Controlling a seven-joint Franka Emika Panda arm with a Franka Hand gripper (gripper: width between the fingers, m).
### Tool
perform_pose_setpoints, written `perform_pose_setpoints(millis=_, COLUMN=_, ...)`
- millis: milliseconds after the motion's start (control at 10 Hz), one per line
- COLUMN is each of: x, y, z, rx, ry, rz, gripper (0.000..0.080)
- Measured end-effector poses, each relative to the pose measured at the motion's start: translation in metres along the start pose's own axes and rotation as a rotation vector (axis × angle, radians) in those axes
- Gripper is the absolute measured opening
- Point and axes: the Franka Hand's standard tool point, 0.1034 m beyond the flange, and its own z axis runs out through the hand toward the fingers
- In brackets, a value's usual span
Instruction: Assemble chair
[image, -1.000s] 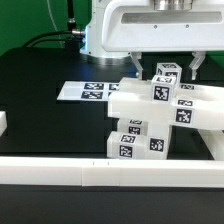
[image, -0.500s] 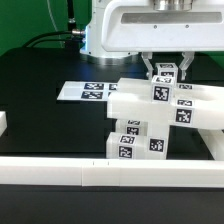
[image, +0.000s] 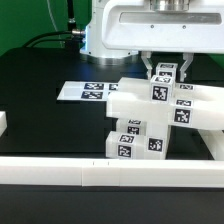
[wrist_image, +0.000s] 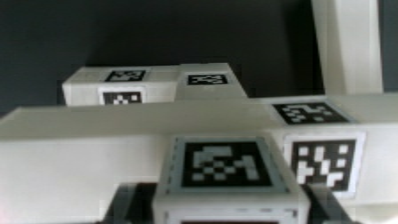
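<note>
The partly built chair (image: 150, 115) stands at the front right of the black table: a white slab on stacked blocks, all with black-and-white tags. A short tagged square post (image: 167, 72) stands on top of it at the back. My gripper (image: 167, 66) hangs straight above, its two fingers pressed against the post's sides. In the wrist view the post (wrist_image: 222, 165) fills the space between the dark fingers (wrist_image: 134, 205), with the white slab (wrist_image: 89, 135) behind it and a tagged block (wrist_image: 151, 85) farther off. My gripper (wrist_image: 222, 212) is shut on the post.
The marker board (image: 85, 91) lies flat left of the chair. A long white border rail (image: 60, 172) runs along the front edge. A small white piece (image: 3, 122) sits at the exterior view's left edge. The arm's base (image: 100, 40) stands behind.
The fingers stood wide apart a second ago and have closed inward onto the post. My gripper and the chair have turned slightly in the last half second.
</note>
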Motion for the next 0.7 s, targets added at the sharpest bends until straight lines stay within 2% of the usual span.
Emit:
perform_pose_setpoints(millis=400, x=-0.0034, y=-0.0070, z=0.0000, rx=-0.002, ry=-0.005, rz=0.373, gripper=0.0266)
perform_pose_setpoints(millis=700, x=-0.0035, y=-0.0072, z=0.0002, rx=-0.002, ry=-0.004, rz=0.445, gripper=0.0268)
